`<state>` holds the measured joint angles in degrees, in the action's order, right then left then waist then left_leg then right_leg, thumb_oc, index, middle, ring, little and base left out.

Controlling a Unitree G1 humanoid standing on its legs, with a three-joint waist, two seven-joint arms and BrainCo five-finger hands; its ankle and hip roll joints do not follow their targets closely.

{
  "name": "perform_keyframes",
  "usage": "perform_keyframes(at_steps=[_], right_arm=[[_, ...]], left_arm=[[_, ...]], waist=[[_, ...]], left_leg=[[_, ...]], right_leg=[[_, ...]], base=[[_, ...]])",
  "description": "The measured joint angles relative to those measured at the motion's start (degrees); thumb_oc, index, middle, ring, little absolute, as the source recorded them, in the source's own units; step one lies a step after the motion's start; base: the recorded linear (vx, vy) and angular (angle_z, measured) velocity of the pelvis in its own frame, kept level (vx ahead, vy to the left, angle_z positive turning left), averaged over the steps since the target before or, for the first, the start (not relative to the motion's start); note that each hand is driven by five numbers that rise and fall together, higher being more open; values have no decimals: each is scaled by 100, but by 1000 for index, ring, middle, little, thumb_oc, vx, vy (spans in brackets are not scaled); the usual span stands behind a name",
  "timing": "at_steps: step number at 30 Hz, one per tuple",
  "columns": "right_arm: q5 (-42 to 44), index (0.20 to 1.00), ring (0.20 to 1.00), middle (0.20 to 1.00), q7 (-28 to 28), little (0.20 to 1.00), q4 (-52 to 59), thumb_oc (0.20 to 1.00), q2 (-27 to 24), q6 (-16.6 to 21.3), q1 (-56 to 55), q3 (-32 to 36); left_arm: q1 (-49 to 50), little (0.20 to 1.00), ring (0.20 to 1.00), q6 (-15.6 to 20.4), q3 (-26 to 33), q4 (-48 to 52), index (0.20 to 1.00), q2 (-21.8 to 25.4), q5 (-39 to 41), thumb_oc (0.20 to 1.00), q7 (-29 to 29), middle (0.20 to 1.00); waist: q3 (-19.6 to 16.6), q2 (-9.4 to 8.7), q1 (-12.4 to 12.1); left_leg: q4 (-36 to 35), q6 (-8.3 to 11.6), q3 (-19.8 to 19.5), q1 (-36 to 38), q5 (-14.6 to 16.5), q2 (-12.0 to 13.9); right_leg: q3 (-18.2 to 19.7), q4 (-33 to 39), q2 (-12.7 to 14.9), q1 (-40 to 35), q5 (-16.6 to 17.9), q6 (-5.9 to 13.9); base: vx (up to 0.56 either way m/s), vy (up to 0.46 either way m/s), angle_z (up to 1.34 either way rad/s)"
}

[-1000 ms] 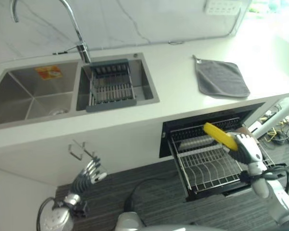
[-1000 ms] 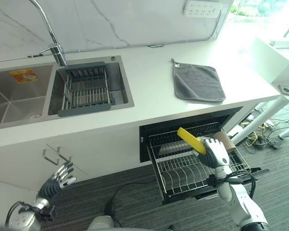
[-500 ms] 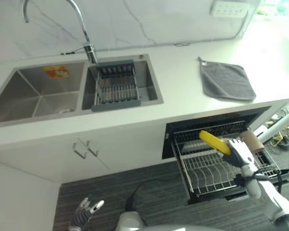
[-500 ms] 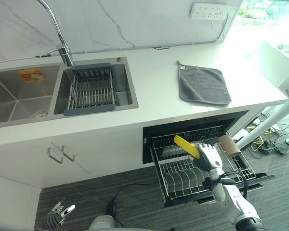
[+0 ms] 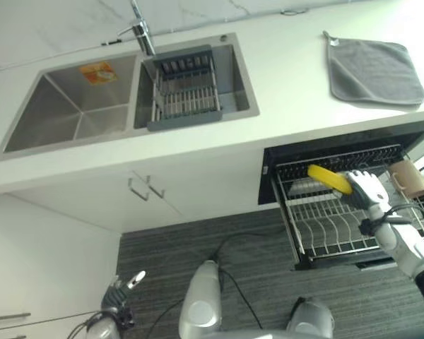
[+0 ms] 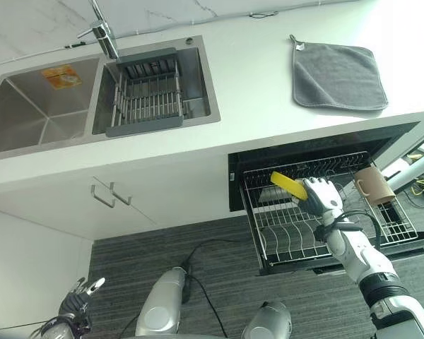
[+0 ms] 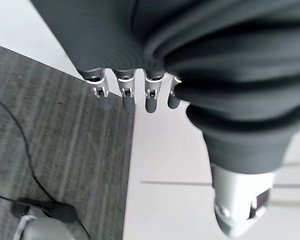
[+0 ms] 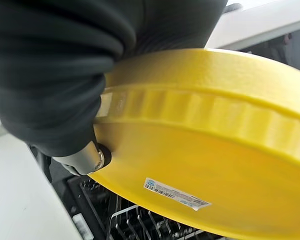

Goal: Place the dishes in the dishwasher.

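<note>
Left hand (image 6: 76,302): hangs low near the floor, well apart from the work, fingers (image 7: 124,98) straight and apart, holding nothing.
Sink (image 5: 63,113): double basin set in the worktop (image 5: 290,85), with a grey drainer (image 5: 186,99) in the right-hand basin under the tap (image 5: 143,32).
Cupboard handles (image 5: 145,187): on the white doors below the sink.
Yellow plate (image 5: 329,179): held tilted, rim leading, above the back left part of the rack.
Dishwasher rack (image 6: 283,233): pulled out under the worktop, rows of wire tines free in front of the plate.
Right hand (image 6: 319,198): clamped on the plate's edge, thumb (image 8: 85,161) on the underside.
Brown mug (image 6: 372,186): lying in the rack's right side, apart from the plate.
Grey cloth (image 6: 337,75): flat on the worktop above the dishwasher.
Step in hand: probably lowering the plate into a slot.
Doing it well: turn the plate upright, line its rim with a gap between two tines, ease it down until the wires carry it, and only then loosen the grip; stay clear of the mug.
</note>
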<state>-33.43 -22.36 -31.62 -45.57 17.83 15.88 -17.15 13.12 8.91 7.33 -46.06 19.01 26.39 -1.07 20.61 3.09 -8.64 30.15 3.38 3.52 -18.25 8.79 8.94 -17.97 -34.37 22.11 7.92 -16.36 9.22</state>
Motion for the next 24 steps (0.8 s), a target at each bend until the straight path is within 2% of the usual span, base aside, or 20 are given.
perform_keyframes(at_steps=[2, 3, 6, 10, 12, 16, 24], right_arm=[[88, 200, 200, 200, 171, 200, 2, 200, 9, 0, -8, -42], [89, 200, 200, 200, 200, 200, -186, 200, 23, 21, 110, -143], [89, 200, 200, 200, 243, 200, -448, 200, 18, -67, 185, -226], [85, 200, 200, 200, 276, 200, -697, 200, 24, -128, 294, -276], [77, 200, 200, 200, 250, 200, -1306, 200, 37, -160, 610, -305], [-48, 200, 200, 200, 155, 200, -1716, 200, 59, -311, 794, -492], [-420, 200, 200, 200, 40, 200, -2680, 200, 146, -532, 1113, -578]], left_arm=[[105, 1000, 1000, -24, -4, -1, 1000, -1, -2, 1000, 38, 1000], [138, 1000, 1000, -27, -5, 11, 1000, 4, -3, 1000, 38, 1000], [136, 1000, 1000, -34, -69, 12, 1000, 6, -3, 1000, 38, 1000], [161, 1000, 1000, -38, -66, 12, 1000, 18, -5, 1000, 47, 1000], [172, 1000, 1000, -33, -66, -1, 1000, 17, -5, 1000, 107, 1000], [198, 1000, 1000, -24, -68, 10, 1000, 18, -5, 1000, 233, 1000], [211, 1000, 1000, 32, -79, 33, 1000, 33, -4, 1000, 353, 1000]], waist=[[20, -23, -41], [38, -10, -59], [76, -25, -88], [127, 23, -195], [237, 83, -254], [324, 125, -315], [574, 356, -446]], left_leg=[[150, -62, 0, 25, 102, -26], [321, -51, -14, 39, 201, -49], [588, -67, -63, 41, 352, -95], [614, -72, -60, 44, 356, -133], [615, -73, -62, 98, 355, -132], [631, -53, -97, 146, 380, -196], [805, -46, -154, -9, 371, -220]], right_leg=[[-5, -37, 39, -100, -27, 4], [-7, -101, 54, -180, -88, 78], [-9, -323, 178, -259, -211, 95], [-12, -368, 230, -264, -217, 89], [-10, -403, 241, -300, -224, 87], [-25, -515, 313, -347, -290, 105], [21, -978, 455, -106, -501, 62]], base=[[144, 33, 6], [154, 30, 6], [79, 15, 11], [68, 5, 4], [108, 3, 0], [54, 5, 7], [6, 0, 4]])
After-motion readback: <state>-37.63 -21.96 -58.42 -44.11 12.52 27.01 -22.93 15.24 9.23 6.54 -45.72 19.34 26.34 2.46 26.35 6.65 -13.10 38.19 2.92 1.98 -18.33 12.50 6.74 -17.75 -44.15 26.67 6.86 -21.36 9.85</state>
